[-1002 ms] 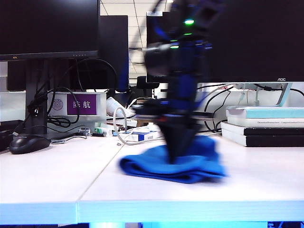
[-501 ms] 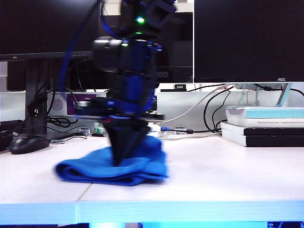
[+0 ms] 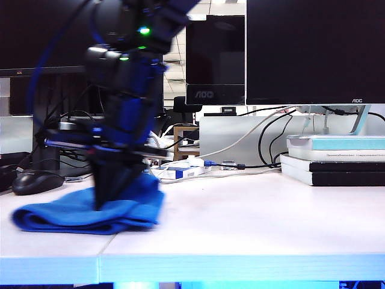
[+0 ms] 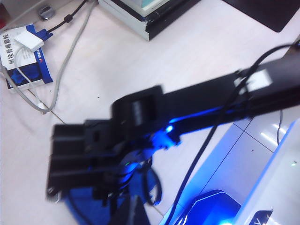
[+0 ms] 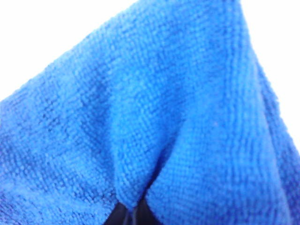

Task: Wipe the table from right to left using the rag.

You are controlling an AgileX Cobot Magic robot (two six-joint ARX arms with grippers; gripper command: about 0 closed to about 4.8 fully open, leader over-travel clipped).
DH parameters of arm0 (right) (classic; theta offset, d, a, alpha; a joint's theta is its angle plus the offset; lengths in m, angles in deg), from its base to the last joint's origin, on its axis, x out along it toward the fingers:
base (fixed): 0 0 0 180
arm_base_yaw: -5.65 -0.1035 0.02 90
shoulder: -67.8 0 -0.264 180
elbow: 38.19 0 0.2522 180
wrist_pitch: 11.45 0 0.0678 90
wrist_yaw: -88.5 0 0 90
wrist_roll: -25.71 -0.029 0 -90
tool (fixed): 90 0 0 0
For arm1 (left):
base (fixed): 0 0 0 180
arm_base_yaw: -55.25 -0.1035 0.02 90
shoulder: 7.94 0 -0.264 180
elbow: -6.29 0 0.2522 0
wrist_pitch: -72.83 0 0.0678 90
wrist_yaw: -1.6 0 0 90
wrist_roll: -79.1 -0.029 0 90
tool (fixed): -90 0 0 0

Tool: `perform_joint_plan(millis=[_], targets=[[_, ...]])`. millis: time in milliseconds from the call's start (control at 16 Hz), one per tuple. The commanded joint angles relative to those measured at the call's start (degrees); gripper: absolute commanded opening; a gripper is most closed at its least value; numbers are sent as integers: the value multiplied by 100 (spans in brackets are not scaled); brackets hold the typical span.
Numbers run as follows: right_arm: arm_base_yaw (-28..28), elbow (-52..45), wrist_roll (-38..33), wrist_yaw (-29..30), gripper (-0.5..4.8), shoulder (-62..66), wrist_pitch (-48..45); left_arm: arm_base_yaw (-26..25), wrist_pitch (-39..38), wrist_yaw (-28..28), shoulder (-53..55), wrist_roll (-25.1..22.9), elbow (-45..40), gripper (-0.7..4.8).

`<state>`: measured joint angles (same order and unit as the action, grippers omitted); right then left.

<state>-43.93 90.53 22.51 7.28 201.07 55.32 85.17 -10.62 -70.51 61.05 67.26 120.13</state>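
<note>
Black mouse point(image 3: 36, 182) at far left, stacked books point(image 3: 334, 160) at right, dark monitors point(image 3: 313, 51) behind, tangled cables point(image 3: 240, 158)

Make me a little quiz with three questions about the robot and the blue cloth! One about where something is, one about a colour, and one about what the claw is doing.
1. Where does the rag lie on the table?
A. Beside the stacked books
B. On the left part, across the seam
C. On top of the monitor

2. What colour is the computer mouse?
A. Black
B. Red
C. White

3. What is the right claw doing?
A. Hanging open high above the table
B. Holding the mouse
C. Shut on the rag, pressing it on the table

Answers:
1 B, the exterior view shows the cloth far left, away from the books.
2 A, it is a dark shape behind the rag.
3 C, the right wrist view shows cloth pinched at the tips. The left claw's tips are at the bottom edge of the left wrist view.
</note>
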Motion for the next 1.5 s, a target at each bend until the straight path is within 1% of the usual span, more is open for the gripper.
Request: perform_joint_plan(millis=[63,188,313,376,501,564,627,689,752,940,1128,1316,1504], targets=[[-181,688,-4,72,-5,374,170,4,-33,35,-15,-17,26,-5],[-358,964,-9,186,-5,586,109,4,-138,26,-15,-17,26,-5],[-490,1005,-9,304,-5,682,-105,4,-350,-151,-17,-17,28,-5],[-560,1005,-22,383,-5,723,-234,4,-520,-452,-24,-15,31,-5],[-634,1005,-24,407,-5,752,-376,4,-881,-1272,-52,52,42,-5],[-678,1005,-24,391,-5,780,-476,4,-1088,-1613,-55,153,72,-5],[-695,1008,-26,391,-5,798,-573,2,-1235,-1818,-52,249,94,-5],[-697,1008,-92,400,-5,813,-684,0,-1239,-2055,-83,442,96,-5],[-697,1008,-184,398,-5,831,-776,0,-1239,-2173,-125,522,109,-5],[-697,1008,-286,310,-5,896,-874,0,-1239,-2264,-249,817,138,-5],[-748,1008,-326,315,-5,896,-1296,0,-1239,-2583,-317,1213,138,-5],[-815,1080,-424,310,-5,918,-1403,0,-1239,-2581,-321,1274,138,-5],[-879,1080,-417,319,-5,966,-1235,0,-1239,-2581,-323,1274,138,-5]])
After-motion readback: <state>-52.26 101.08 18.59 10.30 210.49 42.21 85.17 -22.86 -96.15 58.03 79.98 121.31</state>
